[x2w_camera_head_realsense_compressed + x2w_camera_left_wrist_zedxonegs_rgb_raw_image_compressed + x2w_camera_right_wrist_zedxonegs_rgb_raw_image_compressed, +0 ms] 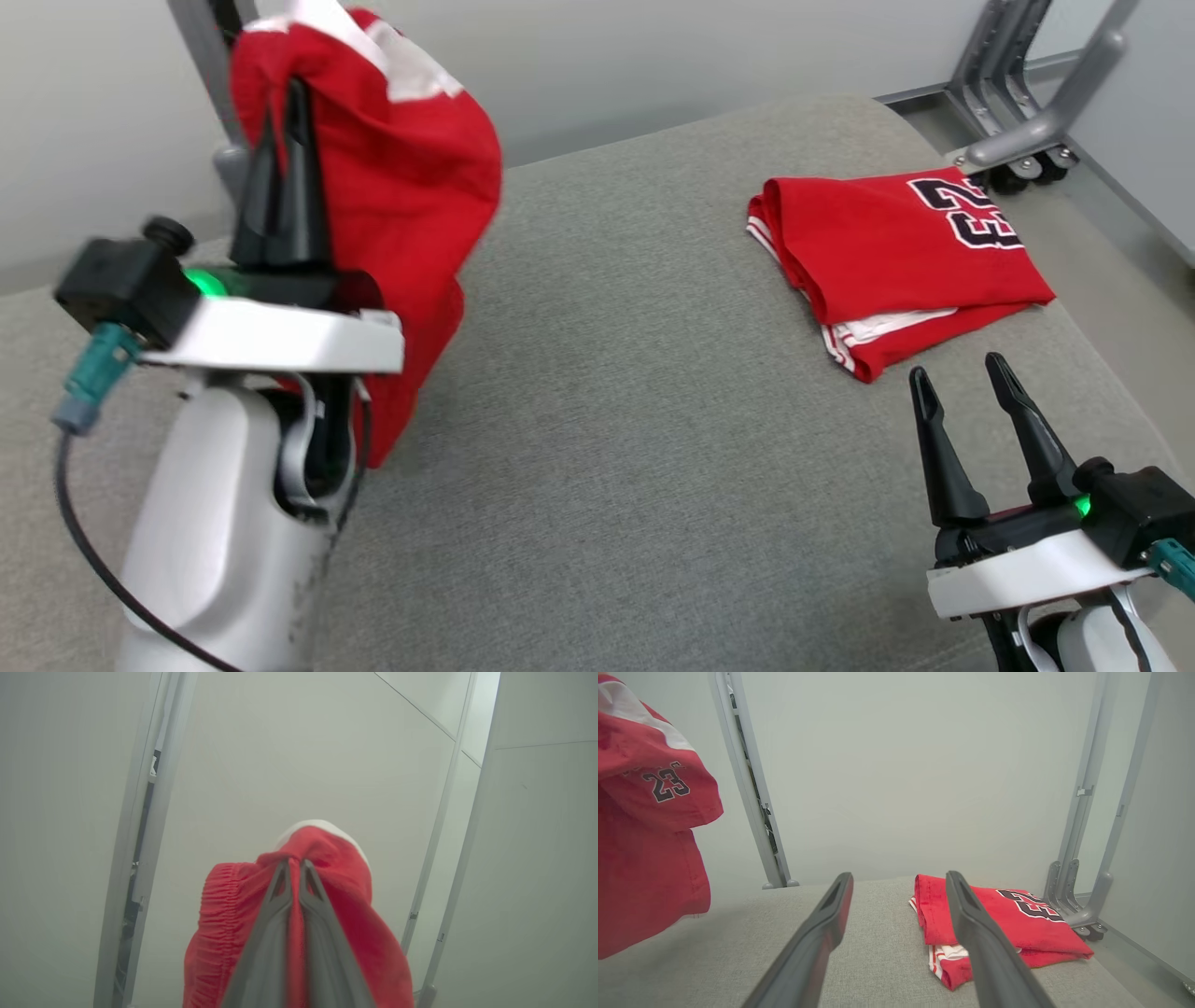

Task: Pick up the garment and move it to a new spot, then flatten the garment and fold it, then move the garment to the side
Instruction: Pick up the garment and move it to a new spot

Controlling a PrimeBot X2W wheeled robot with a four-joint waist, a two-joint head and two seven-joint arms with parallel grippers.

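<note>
A red garment point(411, 187) with white trim hangs in the air over the left part of the grey fabric-covered table point(635, 448). My left gripper point(282, 98) is shut on its top, fingers pointing up. In the left wrist view the closed fingertips point(286, 870) pinch a bunched fold of the red cloth point(345, 896). The right wrist view shows the hanging garment point(649, 849) at the left with a black "23" on it. My right gripper point(957, 369) stands open and holds nothing at the lower right, just in front of a second, folded red garment point(896, 252).
The folded red garment point(1013, 914) with a black number lies at the table's far right. A grey metal stand on casters point(1022, 140) is beyond the right corner. A grey post point(201, 47) rises behind the held cloth. A pale wall backs the table.
</note>
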